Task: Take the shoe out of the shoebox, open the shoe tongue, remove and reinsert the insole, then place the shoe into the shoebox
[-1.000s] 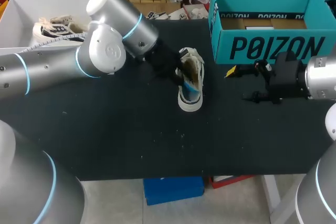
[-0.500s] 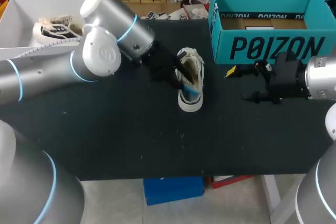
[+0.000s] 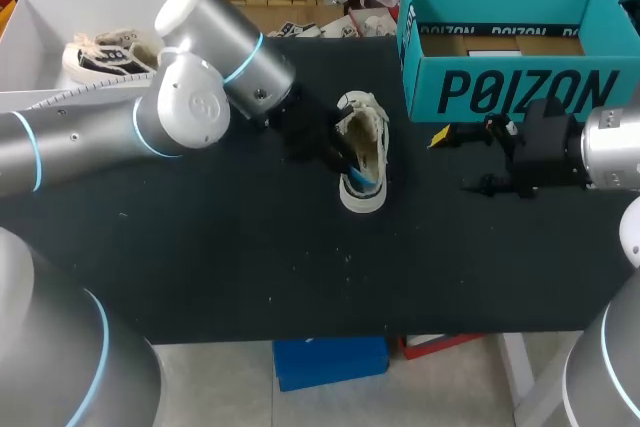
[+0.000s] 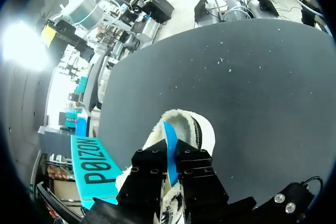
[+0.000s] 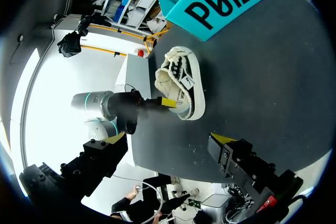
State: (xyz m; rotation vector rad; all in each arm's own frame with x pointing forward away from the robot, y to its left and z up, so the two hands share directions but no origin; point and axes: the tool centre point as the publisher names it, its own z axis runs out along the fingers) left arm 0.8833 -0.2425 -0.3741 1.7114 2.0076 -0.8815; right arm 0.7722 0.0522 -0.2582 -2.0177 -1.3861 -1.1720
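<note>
Black table (image 3: 200, 267): shoe (image 3: 368, 127) mid-table, left pincer (image 3: 345, 154) clamped on its blue insole (image 4: 168, 135).

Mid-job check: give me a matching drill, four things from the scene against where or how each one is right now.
1 shoe
2 insole
3 shoebox
4 right hand

A open, empty
B teal, far right on the table
C blue, pinched in the left hand
D middle of the table, outside the shoebox

Pairs: 1-D, 2-C, 3-B, 4-A
</note>
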